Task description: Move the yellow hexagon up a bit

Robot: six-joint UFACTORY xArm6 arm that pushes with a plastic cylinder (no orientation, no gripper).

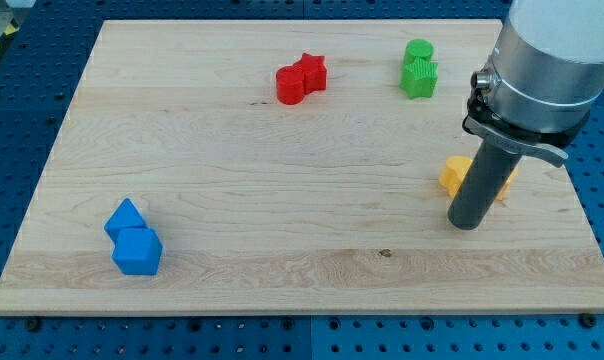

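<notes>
Item 1: two blue blocks, nearest the camera, at about 8 o'clock on the wooden board. One blue block sits lower; the other blue block touches it at its 11 o'clock. Shapes are faceted and cannot be told more closely.

Item 2: dark rod of the arm, at about 4 o'clock on the board. It carries no claw, so nothing opens or closes. The tip stands on the board, at 7 o'clock of the yellow pieces and just beside them.

Item 3: yellow hexagon, the task's thing, at the board's 3 o'clock, partly hidden behind the rod. Whether the rod touches it cannot be told. A second yellow sliver shows on the rod's other side; its shape is hidden.

Item 4: red blocks at 12 o'clock, touching. The red star lies at the 2 o'clock of a rounded red block.

Item 5: green blocks at 1 o'clock, touching. A rounded green block sits above a notched green block.
</notes>
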